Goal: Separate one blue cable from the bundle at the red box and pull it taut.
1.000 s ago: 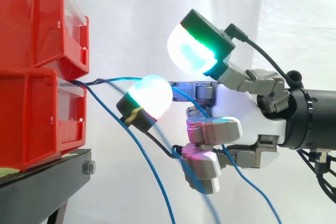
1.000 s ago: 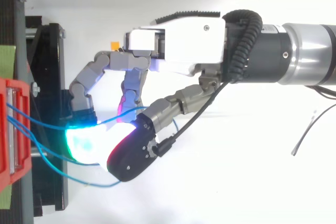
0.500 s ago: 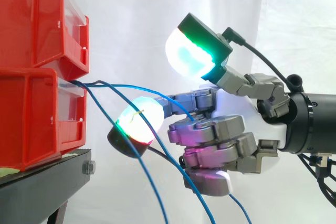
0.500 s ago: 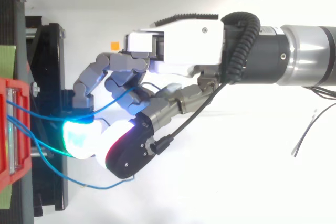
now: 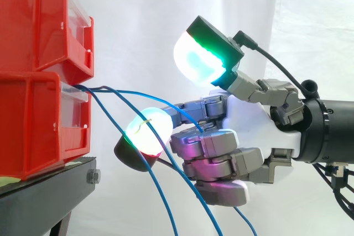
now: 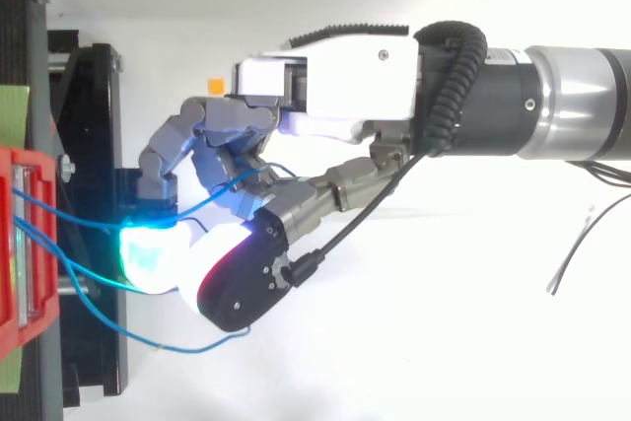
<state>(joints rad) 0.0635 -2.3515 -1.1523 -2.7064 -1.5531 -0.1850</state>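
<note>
One blue cable (image 5: 133,92) from lower red bin (image 5: 33,125) in hand (image 5: 249,121).

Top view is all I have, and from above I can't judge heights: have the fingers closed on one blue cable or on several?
Observer: One. In the side view a single blue cable runs from the top front edge of the lower red bin into the hand, whose curled fingers close round it.
Operator: Where are the others?
Observer: Two loose blue cables slope steeply down from the same bin and pass under the hand, outside the fingers.
Operator: Is the held one taut?
Observer: No, it bows in a curve between bin and fingers.
</note>
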